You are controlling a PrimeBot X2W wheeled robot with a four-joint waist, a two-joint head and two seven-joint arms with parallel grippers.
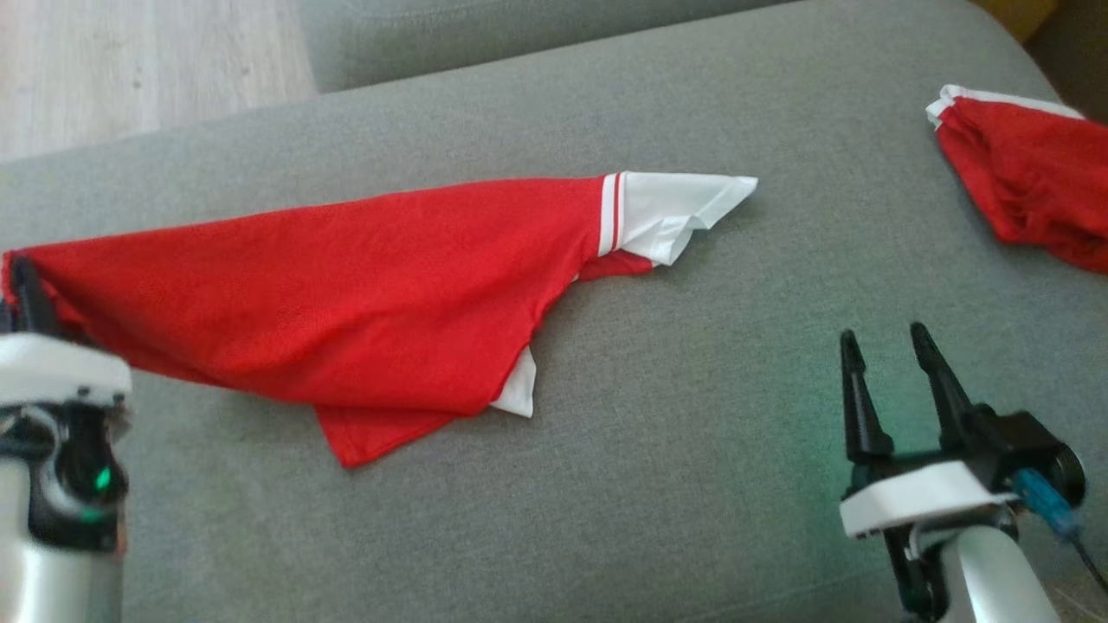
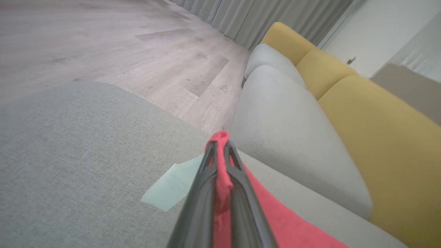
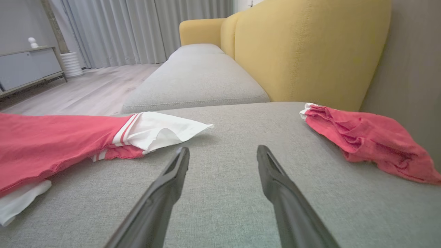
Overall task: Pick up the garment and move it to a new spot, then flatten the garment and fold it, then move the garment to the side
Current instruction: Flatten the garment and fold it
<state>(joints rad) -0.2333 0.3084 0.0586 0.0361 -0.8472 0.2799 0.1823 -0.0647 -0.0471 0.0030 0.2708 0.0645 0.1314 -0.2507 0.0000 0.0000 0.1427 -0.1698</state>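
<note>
At the grey cushion's (image 1: 692, 450) left edge the left hand (image 2: 221, 146) pinches a red corner of the garment (image 1: 346, 277), which stretches across the cushion's middle. Over its front right the right hand (image 1: 884, 336) gapes empty; another red cloth (image 1: 1030, 173) lies at its far-right corner.

The red garment (image 1: 346, 285), white-sleeved with red stripes, stretches rumpled from the left pincer (image 2: 220, 146), which pinches one corner; its white sleeve lies ahead-left of the right pincer (image 1: 883, 342).
</note>
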